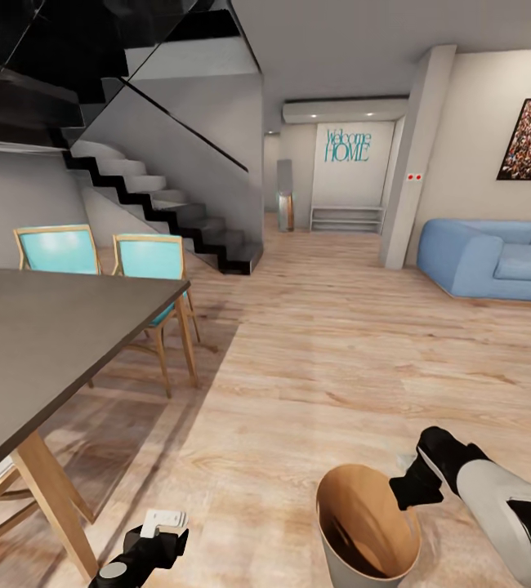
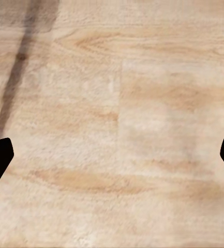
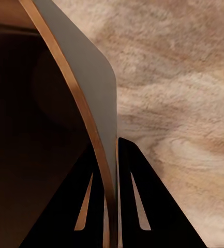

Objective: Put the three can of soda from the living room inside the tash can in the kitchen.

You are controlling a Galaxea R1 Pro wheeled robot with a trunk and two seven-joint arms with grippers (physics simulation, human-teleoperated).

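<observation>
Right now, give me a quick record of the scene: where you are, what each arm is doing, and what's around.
place: open room, wood plank floor
right gripper: shut on the bin wall, one finger inside, one outside
bin: held by its rim, brown inside, no cans seen in it
left gripper: open, over bare floor
table: dark top, at left
chairs: two, teal, behind the table
sofa: blue, at right
stairs: ahead left
</observation>
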